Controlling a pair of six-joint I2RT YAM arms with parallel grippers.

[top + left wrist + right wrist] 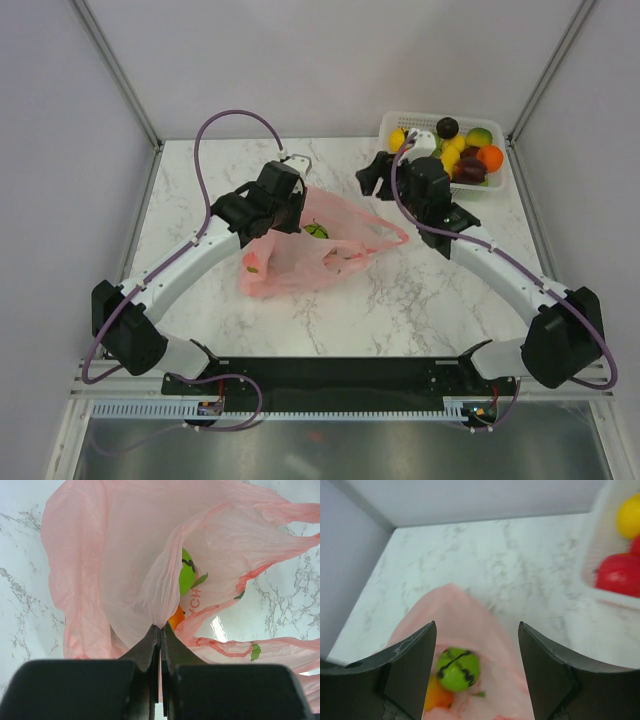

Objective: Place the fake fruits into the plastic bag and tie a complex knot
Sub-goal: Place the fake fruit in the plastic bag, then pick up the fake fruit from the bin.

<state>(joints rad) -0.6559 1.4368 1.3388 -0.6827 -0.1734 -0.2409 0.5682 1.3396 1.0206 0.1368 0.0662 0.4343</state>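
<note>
- The left arm [190,265] rises from its base at the lower left of the overhead view. It bends in toward the centre, with its wrist above the upper edge of the plastic bag [290,255].
- The left gripper [160,628] has its jaws pressed together on a fold of the bag's rim, pulling the pink film up into a peak.
- The right arm [495,265] runs from the lower right up to the upper middle, ending between the bag and the white basket [415,116].
- The right gripper [476,627] stands wide apart with nothing in it, pointing nearly level to the left, beside the bag's upper right edge.
- Inside the bag are a green fruit [458,669] with dark markings and an orange fruit [437,697] against it.
- The bag lies on the marble table [400,300] left of centre, with a handle loop stretched to the right.
- More fake fruits [462,150], yellow, orange, red and dark purple, sit in the basket at the upper right.
</note>
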